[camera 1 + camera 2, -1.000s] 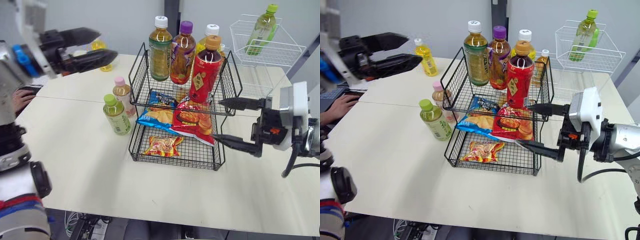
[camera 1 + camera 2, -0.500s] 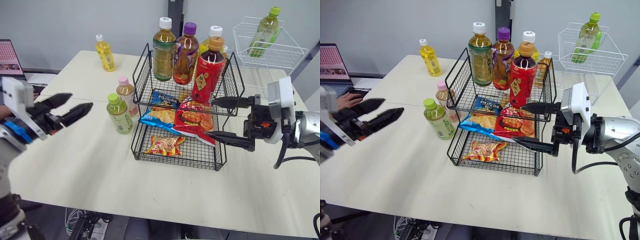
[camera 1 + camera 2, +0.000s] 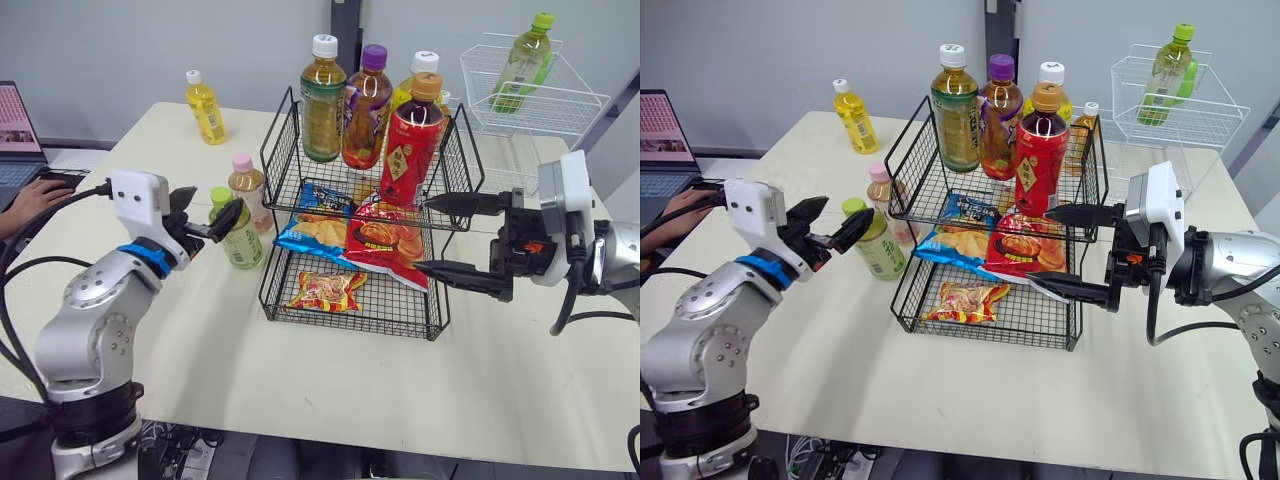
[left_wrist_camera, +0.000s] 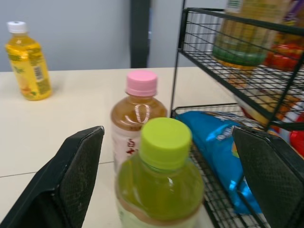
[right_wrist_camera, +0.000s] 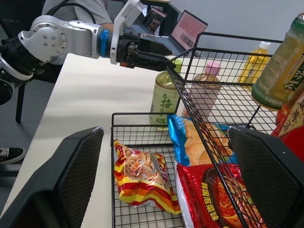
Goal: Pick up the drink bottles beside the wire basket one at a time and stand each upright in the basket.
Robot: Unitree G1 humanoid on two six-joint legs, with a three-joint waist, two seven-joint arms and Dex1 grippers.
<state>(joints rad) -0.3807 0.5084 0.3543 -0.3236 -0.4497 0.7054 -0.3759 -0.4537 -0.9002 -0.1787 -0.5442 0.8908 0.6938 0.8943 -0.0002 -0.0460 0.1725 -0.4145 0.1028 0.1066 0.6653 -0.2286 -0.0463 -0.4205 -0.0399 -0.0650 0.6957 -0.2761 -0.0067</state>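
**Left jaws spread around the green-capped bottle, up near its cap**

The left jaws are standing spread to either side of the green-capped bottle (image 3: 243, 245), not touching it as far as we can see. The right jaws are likewise spread and carrying nothing, hovering at the right-hand side of the wire basket (image 3: 283, 165).

We are judging grip height as the main risk. The fingers (image 4: 71, 180) are sitting up near the cap, so a squeeze there may end up tipping the bottle instead of lifting it. The pink-capped bottle (image 3: 246, 186) is standing just behind and the basket just beside, so a closing finger could be knocking either. Upright bottles are already crowding the upper tier.

The target is standing upright on the worktop (image 3: 300, 370). It is small and clear, holding pale green liquid, with a lime cap and a light label.
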